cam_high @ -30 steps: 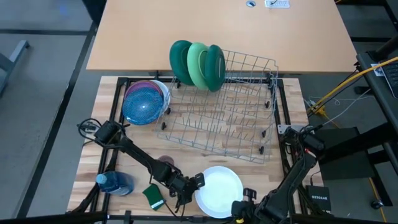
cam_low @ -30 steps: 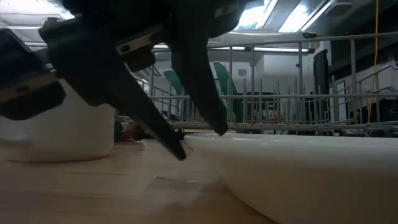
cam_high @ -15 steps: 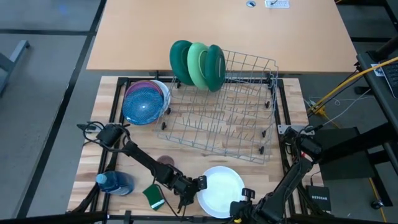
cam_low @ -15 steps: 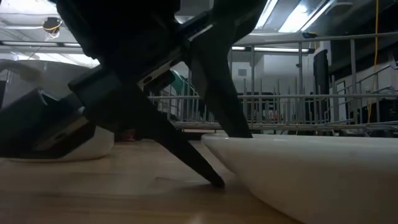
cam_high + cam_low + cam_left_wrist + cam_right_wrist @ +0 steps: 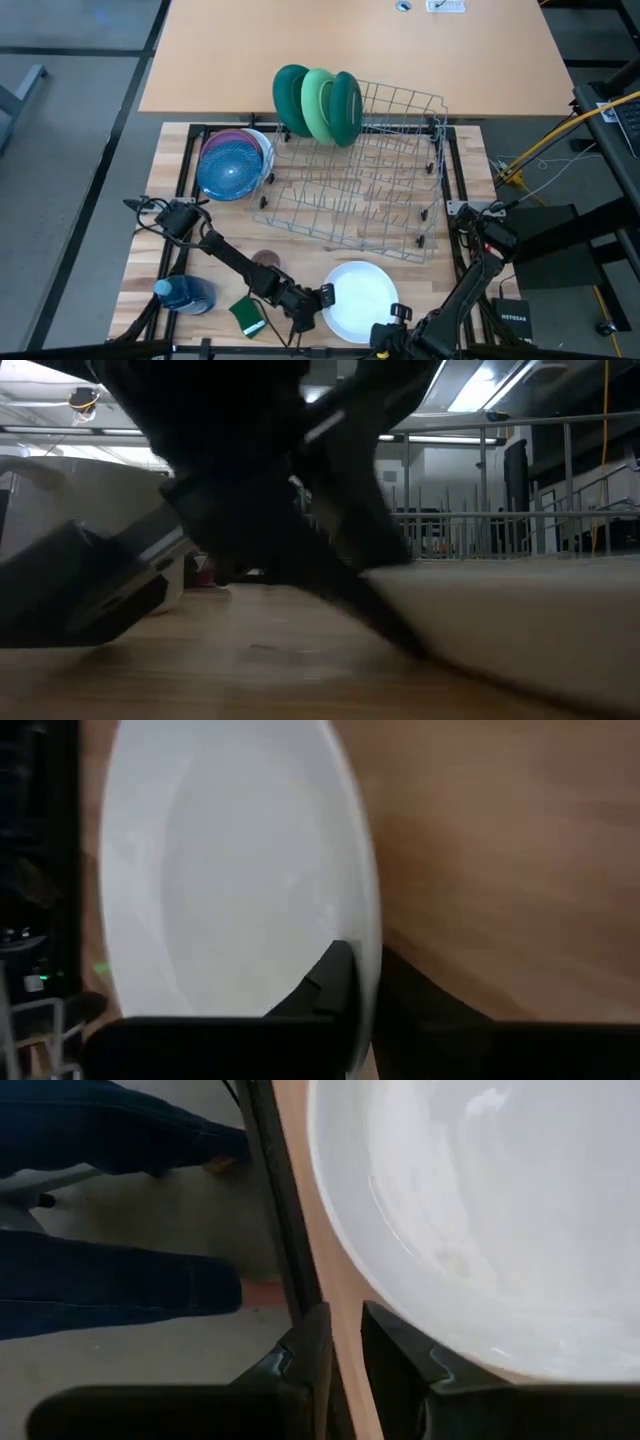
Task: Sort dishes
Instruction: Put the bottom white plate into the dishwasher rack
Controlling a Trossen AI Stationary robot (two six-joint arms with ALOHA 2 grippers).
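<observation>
The white plate (image 5: 359, 302) is laid flat, face up, at the table's near edge; being round, no long axis is shown. Its left rim is clamped by the left gripper (image 5: 325, 297). The right gripper (image 5: 392, 318) is held at its near right rim, fingers slightly apart.

The high view looks straight down over the whole table (image 5: 170, 190). The low view sits at tabletop level, close in front of the white plate (image 5: 358, 304), which both wrist views share at close range.

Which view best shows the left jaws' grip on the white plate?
Left wrist view: the left gripper straddles the white plate rim. High view shows placement only; low view is blurred; right wrist view shows just the plate.
</observation>
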